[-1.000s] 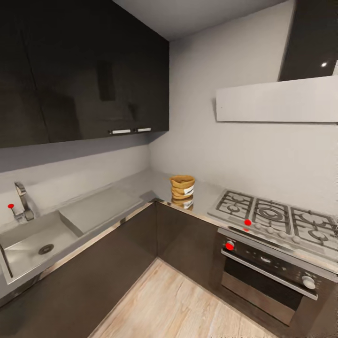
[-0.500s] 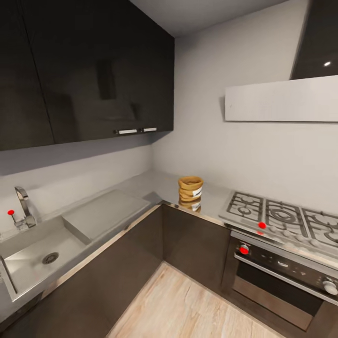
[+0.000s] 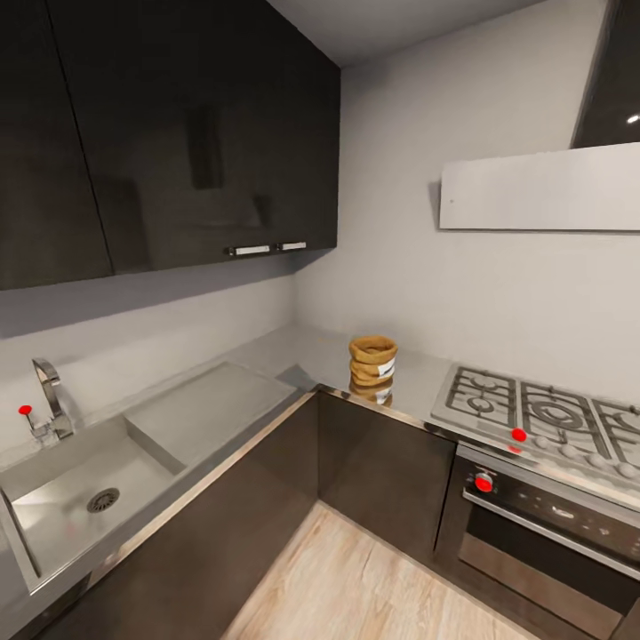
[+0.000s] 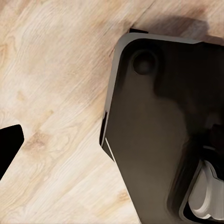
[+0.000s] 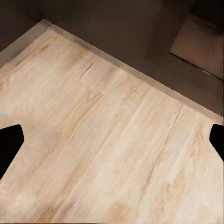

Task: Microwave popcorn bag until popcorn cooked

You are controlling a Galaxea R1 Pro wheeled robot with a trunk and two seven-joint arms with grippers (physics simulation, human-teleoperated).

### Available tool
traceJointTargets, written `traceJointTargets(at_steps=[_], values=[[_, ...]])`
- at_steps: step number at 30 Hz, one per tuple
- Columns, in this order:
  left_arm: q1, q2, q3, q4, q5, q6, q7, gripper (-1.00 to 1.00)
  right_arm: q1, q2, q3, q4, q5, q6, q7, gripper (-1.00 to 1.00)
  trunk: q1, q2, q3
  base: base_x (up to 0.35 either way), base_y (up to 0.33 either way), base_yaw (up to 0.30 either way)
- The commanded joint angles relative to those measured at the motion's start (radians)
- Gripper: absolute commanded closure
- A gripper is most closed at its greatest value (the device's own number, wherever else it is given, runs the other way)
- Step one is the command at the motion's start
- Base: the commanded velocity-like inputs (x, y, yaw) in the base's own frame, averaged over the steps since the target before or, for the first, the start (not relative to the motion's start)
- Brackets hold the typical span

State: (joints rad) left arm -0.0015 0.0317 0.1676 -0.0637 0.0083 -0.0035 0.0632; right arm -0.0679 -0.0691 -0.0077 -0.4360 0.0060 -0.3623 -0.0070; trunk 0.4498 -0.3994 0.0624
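- The small tan-orange burlap popcorn bag (image 3: 372, 360) stands upright on the long grey brushed-steel countertop (image 3: 293, 351), near the inner corner, its rolled rim up and a white label on its side.
- Across the last second the bag has slid rightward and slightly down in my head view, and the whole kitchen has shifted with it. That is my own camera moving, not the bag; I judge I am still approaching and lining up on it.
- Just beside the bag along the same run lies the steel gas hob with grey grates (image 3: 542, 413), and below that the steel oven with red-marked knobs (image 3: 551, 524).
- On the other run are the recessed steel sink (image 3: 76, 489) and its bent chrome tap (image 3: 49, 400).
- Glossy dark wall cabinets (image 3: 178, 133) hang over that side.
- My right gripper (image 5: 112, 140) points at the pale wood plank floor (image 5: 107, 140), fingertips spread wide and holding nothing.
- My left gripper also looks at the floor, beside my dark base; one fingertip (image 4: 9, 144) shows, so I cannot tell its state.
- Nothing is grasped yet; the pickup comes next, I judge.
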Motion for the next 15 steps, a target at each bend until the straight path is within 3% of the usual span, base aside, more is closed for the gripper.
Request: traceJointTargets(at_steps=[1,7,8,13,15], values=[[0.000,0.000,0.004,0.000,0.001,0.000,0.001,-1.00,0.000,0.000,-0.001,-0.066,0.000,-0.001,-0.001,-1.00,0.000,-0.001,-0.001,0.002,0.002,0.000],[0.000,-0.002,0.004,0.000,0.001,-0.001,0.001,-1.00,0.000,0.001,-0.004,-0.448,-0.003,0.036,-0.002,-1.00,0.000,-0.001,-0.001,0.000,0.000,0.000],[0.000,-0.002,0.004,0.000,0.001,-0.001,0.001,-1.00,0.000,0.001,-0.004,-0.472,-0.003,0.048,-0.002,-1.00,0.000,-0.001,-0.001,0.000,0.000,0.000],[0.000,-0.007,0.004,-0.001,0.001,-0.002,0.001,-1.00,-0.001,0.001,-0.005,-0.741,-0.004,0.256,-0.005,-1.00,0.000,-0.001,-0.001,0.000,0.000,0.000],[0.000,-0.008,0.004,-0.001,0.001,-0.002,0.001,-1.00,-0.041,0.001,-0.005,-0.830,-0.006,0.322,-0.032,-1.00,0.000,-0.001,-0.001,0.000,0.000,0.000]])
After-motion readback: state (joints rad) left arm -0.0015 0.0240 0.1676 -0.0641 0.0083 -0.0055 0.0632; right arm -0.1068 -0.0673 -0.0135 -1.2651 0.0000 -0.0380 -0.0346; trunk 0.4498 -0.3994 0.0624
